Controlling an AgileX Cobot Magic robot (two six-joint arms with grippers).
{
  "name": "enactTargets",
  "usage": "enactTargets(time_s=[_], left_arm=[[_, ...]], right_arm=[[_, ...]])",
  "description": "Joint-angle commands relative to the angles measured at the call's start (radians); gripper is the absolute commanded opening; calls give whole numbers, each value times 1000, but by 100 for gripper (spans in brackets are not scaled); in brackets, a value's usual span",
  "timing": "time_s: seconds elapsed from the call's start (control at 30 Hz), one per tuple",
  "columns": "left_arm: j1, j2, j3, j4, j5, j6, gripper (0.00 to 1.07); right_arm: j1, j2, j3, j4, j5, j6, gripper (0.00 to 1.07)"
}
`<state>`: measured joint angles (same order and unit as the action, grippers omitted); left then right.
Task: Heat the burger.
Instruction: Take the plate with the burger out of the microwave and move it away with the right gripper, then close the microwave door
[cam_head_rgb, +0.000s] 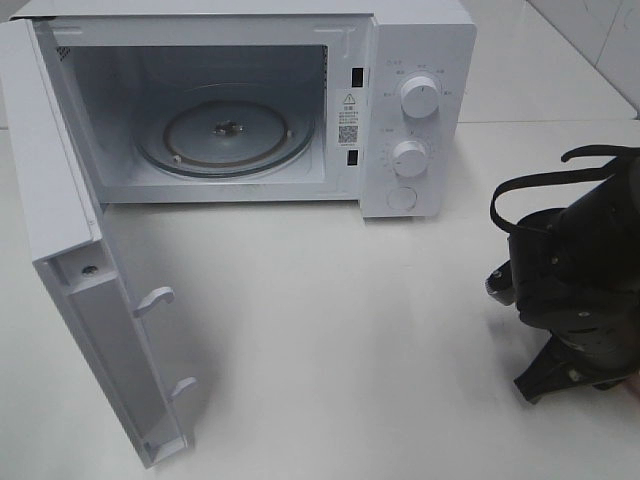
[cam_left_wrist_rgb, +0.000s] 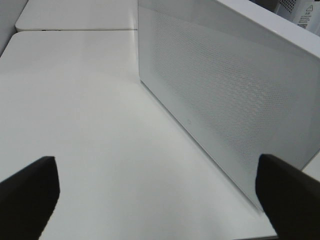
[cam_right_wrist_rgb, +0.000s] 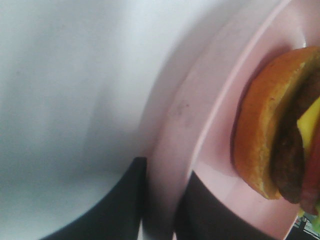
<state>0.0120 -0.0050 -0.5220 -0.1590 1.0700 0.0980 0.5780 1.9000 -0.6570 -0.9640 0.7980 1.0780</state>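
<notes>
At the counter's right edge, the pink plate (cam_right_wrist_rgb: 180, 130) carrying the burger (cam_right_wrist_rgb: 270, 130) is pinched at its rim by the right gripper (cam_right_wrist_rgb: 160, 205). The left gripper (cam_left_wrist_rgb: 155, 195) is spread wide. A lift toward the open microwave (cam_head_rgb: 225, 135) is judged next.

Right hand (cam_right_wrist_rgb: 160, 200) with fingers nearly together, gripping a thin rim, left hand (cam_left_wrist_rgb: 160, 200) spread wide, holding nothing

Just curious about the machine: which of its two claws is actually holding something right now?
The right gripper: its fingers pinch the pink plate carrying the burger. The left gripper is wide open, holding nothing.
</notes>
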Motion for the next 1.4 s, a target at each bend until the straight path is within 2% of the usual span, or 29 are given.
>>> enactTargets(time_s=[0.03,0.07,0.1,0.2,0.33,0.4,0.5,0.57,0.6,0.63,0.67,0.7,0.73,0.77,0.8,0.83,0.87,0.9,0.93,1.0,1.1,1.4], left_arm=[[1,-15,4,-4,-3,-1,100],[1,-15,4,-4,-3,-1,100],[1,-15,4,-4,-3,-1,100],[1,-15,4,-4,-3,-1,100],[1,-15,4,-4,-3,-1,100],[1,-15,4,-4,-3,-1,100],[1,-15,4,-4,-3,-1,100],[1,-15,4,-4,-3,-1,100],[1,-15,4,-4,-3,-1,100],[1,-15,4,-4,-3,-1,100],[1,-15,4,-4,-3,-1,100],[1,-15,4,-4,-3,-1,100],[1,-15,4,-4,-3,-1,100],[1,-15,4,-4,-3,-1,100],[1,-15,4,-4,-3,-1,100],[1,-15,4,-4,-3,-1,100],[1,-15,4,-4,-3,-1,100],[1,-15,4,-4,-3,-1,100],[1,-15,4,-4,-3,-1,100],[1,-15,4,-4,-3,-1,100],[1,-15,4,-4,-3,-1,100],[1,-15,4,-4,-3,-1,100]], right_arm=[[-2,-26,-3,28,22,-10,34],[-2,-26,-3,28,22,-10,34],[-2,-56,-3,55,20,-32,40],[-2,-132,-3,101,19,-63,46],[-2,-227,-3,158,18,-86,46],[-2,-386,-3,248,10,-180,46],[-2,-429,-3,275,-5,-221,46],[-2,-556,-3,365,-68,-366,49],[-2,-556,-3,365,-68,-366,49],[-2,-635,-3,428,-101,-495,53],[-2,-635,-3,428,-101,-495,53],[-2,-714,-3,492,-120,-613,59],[-2,-714,-3,492,-120,-613,59],[-2,-777,-3,558,-122,-711,68],[-2,-810,-3,595,-118,-754,73],[-2,-810,-3,595,-118,-754,73],[-2,-861,-3,662,-103,-811,83],[-2,-908,-3,722,-74,-841,87],[-2,-908,-3,722,-74,-841,87],[-2,-982,-3,799,-20,-910,87],[-2,-1049,-3,822,18,-945,86],[-2,-1216,-3,820,103,-945,83]])
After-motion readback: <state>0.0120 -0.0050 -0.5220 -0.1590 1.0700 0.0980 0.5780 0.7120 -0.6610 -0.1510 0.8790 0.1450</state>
